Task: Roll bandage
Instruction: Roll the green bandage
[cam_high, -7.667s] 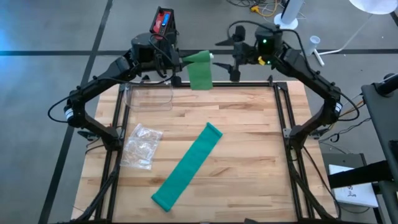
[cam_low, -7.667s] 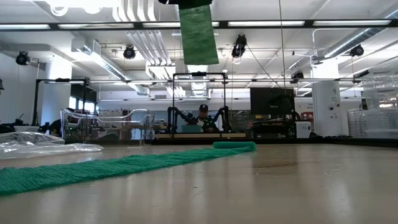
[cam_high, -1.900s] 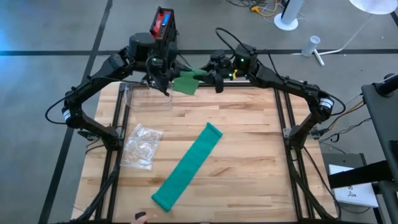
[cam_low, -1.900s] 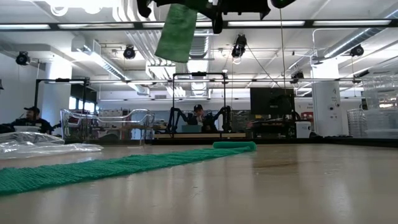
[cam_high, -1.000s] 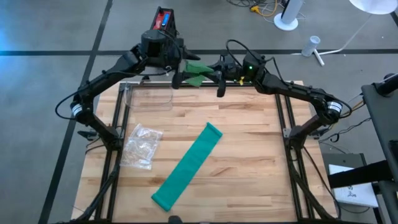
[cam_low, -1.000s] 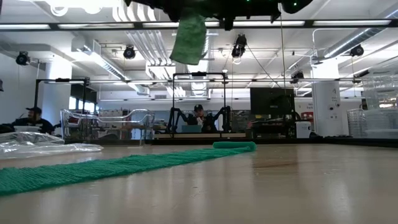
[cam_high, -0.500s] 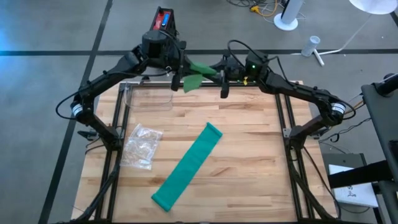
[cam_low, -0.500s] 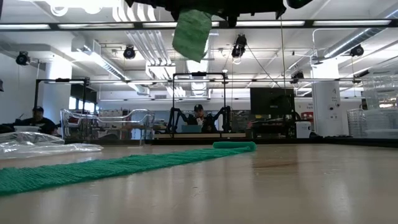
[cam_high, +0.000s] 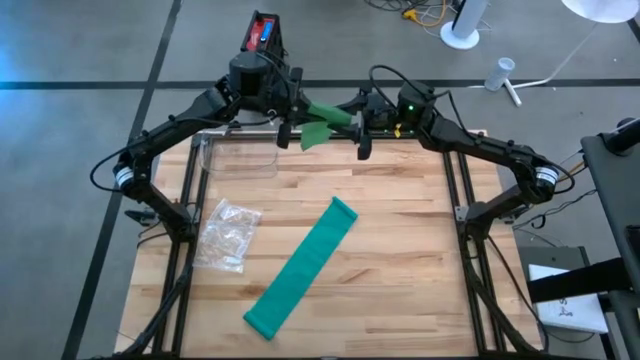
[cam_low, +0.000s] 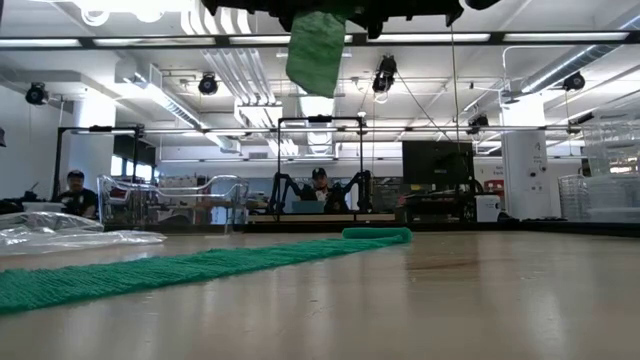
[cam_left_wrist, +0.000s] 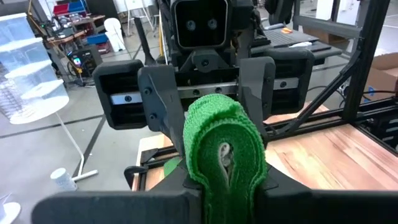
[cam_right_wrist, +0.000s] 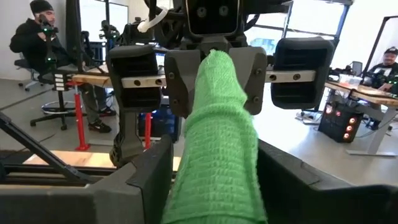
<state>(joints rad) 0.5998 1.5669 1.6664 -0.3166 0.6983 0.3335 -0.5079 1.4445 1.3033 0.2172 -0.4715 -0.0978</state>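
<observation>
Two tools meet above the counter's (cam_high: 400, 200) far edge: the left tool (cam_high: 283, 133) is clamped on the green bandage roll (cam_high: 318, 122), the right tool (cam_high: 362, 140) stands part-open around it. Mid-handover; next, the right must regrip and wind.

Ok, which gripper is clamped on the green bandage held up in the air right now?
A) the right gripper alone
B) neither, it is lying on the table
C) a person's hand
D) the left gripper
D: in the left wrist view the left gripper is shut on the raised bandage, while the right gripper stands open around it, its fingers against the fabric.
</observation>
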